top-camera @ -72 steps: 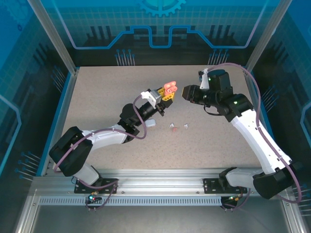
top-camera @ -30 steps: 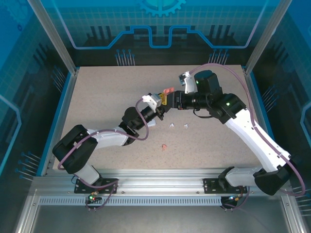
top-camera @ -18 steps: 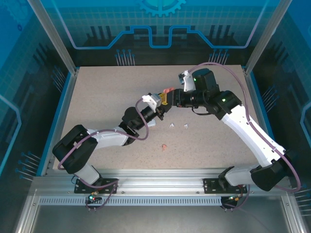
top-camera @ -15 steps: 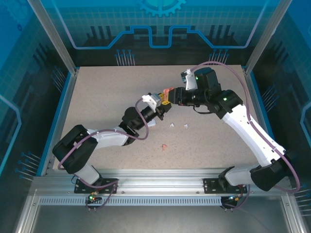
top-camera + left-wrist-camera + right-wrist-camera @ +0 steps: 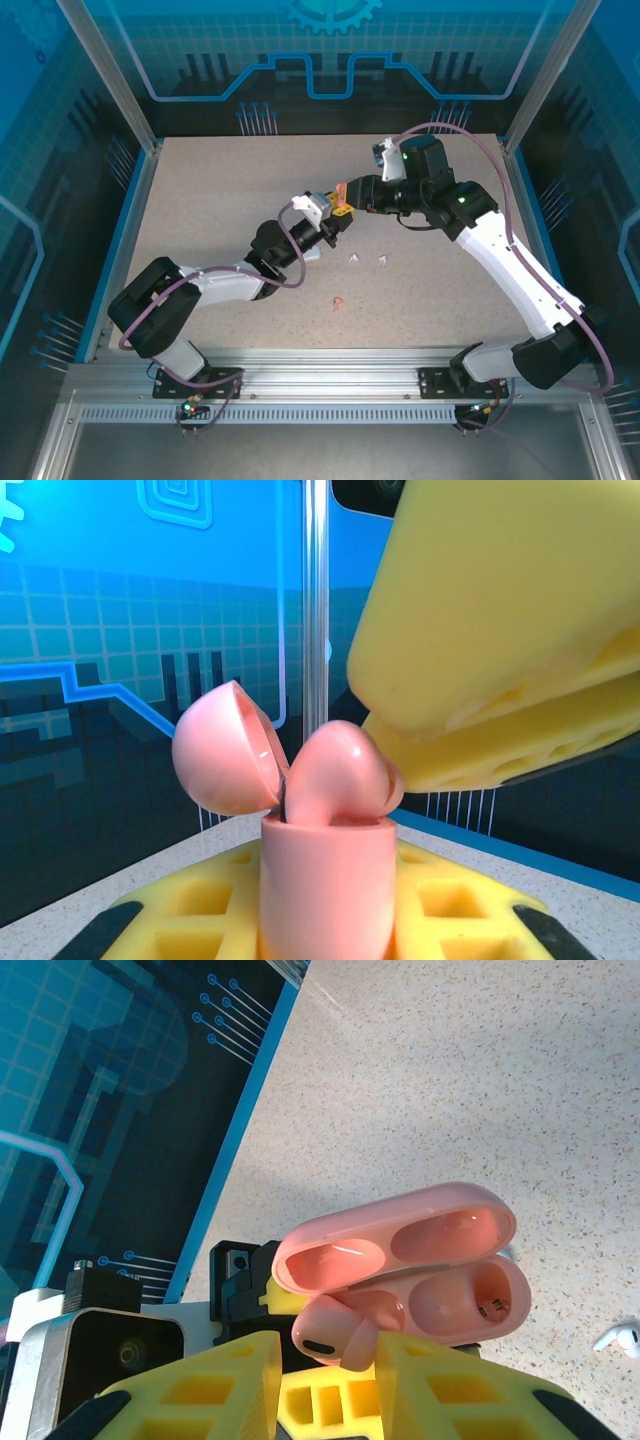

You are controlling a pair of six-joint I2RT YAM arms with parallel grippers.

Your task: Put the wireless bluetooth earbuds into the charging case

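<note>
Pink earbud at the mouth of the open pink case, both pincers closed.

Nearest the arm bases, a loose salmon-pink plastic earbud (image 5: 339, 301) lies on the speckled beige table (image 5: 200, 200). Just beyond it, two tiny white plastic earbuds lie near each other, the left white earbud (image 5: 354, 259) and the right white earbud (image 5: 383, 260). Farther back, the left gripper (image 5: 333, 207) is clamped on the base of the salmon-pink pebble-shaped plastic charging case (image 5: 450, 1300), whose lid (image 5: 400, 1235) is hinged open. The right gripper (image 5: 333, 1355) has its yellow fingers (image 5: 420, 1360) nipped tight on the held salmon-pink earbud (image 5: 335, 1328), which sits part-way in one well of the case, rounded head protruding.
</note>
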